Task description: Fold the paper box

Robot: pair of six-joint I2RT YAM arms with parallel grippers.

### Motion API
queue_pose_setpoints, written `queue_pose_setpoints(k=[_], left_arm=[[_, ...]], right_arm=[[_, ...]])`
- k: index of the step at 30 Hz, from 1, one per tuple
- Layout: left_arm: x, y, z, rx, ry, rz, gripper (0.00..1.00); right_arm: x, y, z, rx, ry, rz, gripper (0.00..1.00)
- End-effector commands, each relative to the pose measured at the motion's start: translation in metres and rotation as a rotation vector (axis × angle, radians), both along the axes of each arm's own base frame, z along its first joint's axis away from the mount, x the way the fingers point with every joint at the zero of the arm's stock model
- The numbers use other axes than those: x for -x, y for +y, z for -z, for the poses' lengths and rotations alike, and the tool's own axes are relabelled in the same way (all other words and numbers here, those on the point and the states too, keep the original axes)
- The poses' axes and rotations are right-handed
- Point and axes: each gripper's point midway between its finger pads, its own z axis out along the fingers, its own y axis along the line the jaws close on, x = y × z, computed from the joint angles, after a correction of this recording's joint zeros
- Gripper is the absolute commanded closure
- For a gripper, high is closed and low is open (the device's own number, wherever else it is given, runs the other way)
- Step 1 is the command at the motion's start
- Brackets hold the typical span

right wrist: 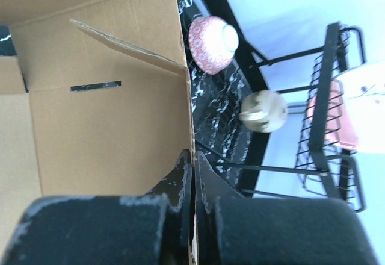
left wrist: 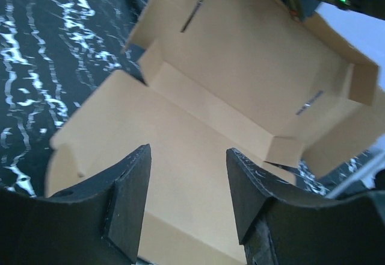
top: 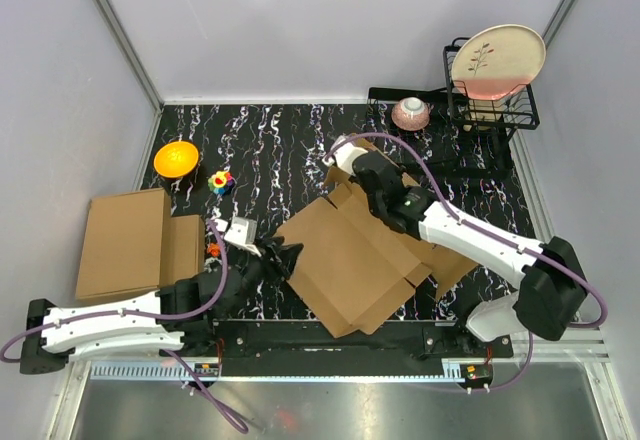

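A brown paper box (top: 350, 255) lies partly unfolded on the black marbled table, its panels spread toward the front edge. My right gripper (top: 368, 182) is shut on the box's far upright wall; in the right wrist view that wall's edge (right wrist: 189, 96) runs between my closed fingertips (right wrist: 194, 159). My left gripper (top: 285, 257) is open at the box's left edge. In the left wrist view its fingers (left wrist: 135, 180) stand apart well above the box's flat panel (left wrist: 198, 156), not holding anything.
A folded cardboard (top: 128, 243) box lies at the left. An orange bowl (top: 176, 158) and a small coloured toy (top: 221, 182) sit behind it. A pink patterned bowl (top: 411, 113) and a black wire rack (top: 490, 100) holding a plate (top: 497, 60) stand at the back right.
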Motion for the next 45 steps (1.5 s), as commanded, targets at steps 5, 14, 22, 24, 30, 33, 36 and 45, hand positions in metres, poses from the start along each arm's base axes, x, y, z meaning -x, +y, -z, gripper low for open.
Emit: queue_pose_setpoints(k=[5, 14, 22, 24, 30, 33, 36, 45], left_arm=[[-0.034, 0.031, -0.020, -0.071, -0.099, -0.280, 0.44], [-0.068, 0.031, -0.016, -0.003, -0.111, -0.387, 0.43], [-0.084, 0.040, -0.014, 0.061, -0.123, -0.433, 0.43], [-0.087, 0.040, -0.014, 0.067, -0.123, -0.441, 0.43], [-0.095, 0.036, -0.016, 0.098, -0.140, -0.441, 0.43], [-0.103, 0.033, -0.009, 0.123, -0.134, -0.441, 0.43], [-0.109, 0.035, -0.003, 0.177, -0.131, -0.447, 0.42], [-0.143, 0.032, 0.003, 0.257, -0.161, -0.425, 0.40]], right_arm=[[0.030, 0.011, -0.036, 0.223, -0.221, -0.005, 1.00], [0.069, 0.031, -0.015, 0.284, -0.260, -0.037, 1.00], [0.080, 0.025, -0.045, 0.258, -0.403, 0.030, 1.00], [0.078, 0.028, -0.057, 0.258, -0.444, 0.036, 1.00], [0.072, 0.045, -0.064, 0.261, -0.482, 0.000, 1.00], [0.072, 0.046, -0.040, 0.266, -0.439, -0.010, 1.00], [0.076, 0.043, -0.018, 0.273, -0.407, -0.020, 1.00], [0.087, 0.041, 0.008, 0.165, -0.278, -0.067, 1.00]])
